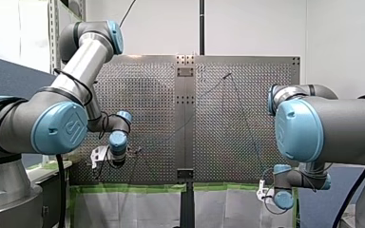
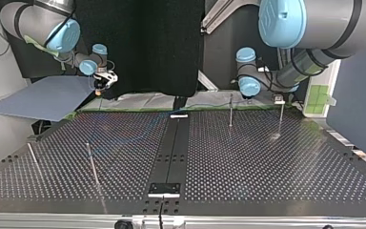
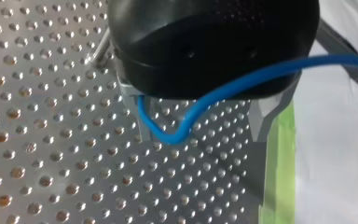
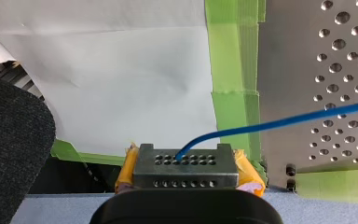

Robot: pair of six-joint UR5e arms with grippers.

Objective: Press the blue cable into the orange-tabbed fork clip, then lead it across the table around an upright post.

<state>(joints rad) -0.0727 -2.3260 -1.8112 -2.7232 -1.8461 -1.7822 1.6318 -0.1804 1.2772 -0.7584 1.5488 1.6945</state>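
right jaws clamped on blue cable (image 4: 279, 122) | left jaws apart, cable loop between | upright posts (image 2: 230, 110) on table (image 2: 267, 162)

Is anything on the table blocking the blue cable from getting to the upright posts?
Nothing visible does. The blue cable, pinched in my right end effector, runs out over the perforated table; in the top view only bare plate shows between it and the upright posts.

Front view: soft, even room light on the silver perforated metal table (image 1: 237, 123), w/ a faint grey shadow at the view's left. Top view is dimmer (pale glare streaks on the dark tabletop); right wrist view's white paper sheet (image 4: 112, 70) is v. bright.
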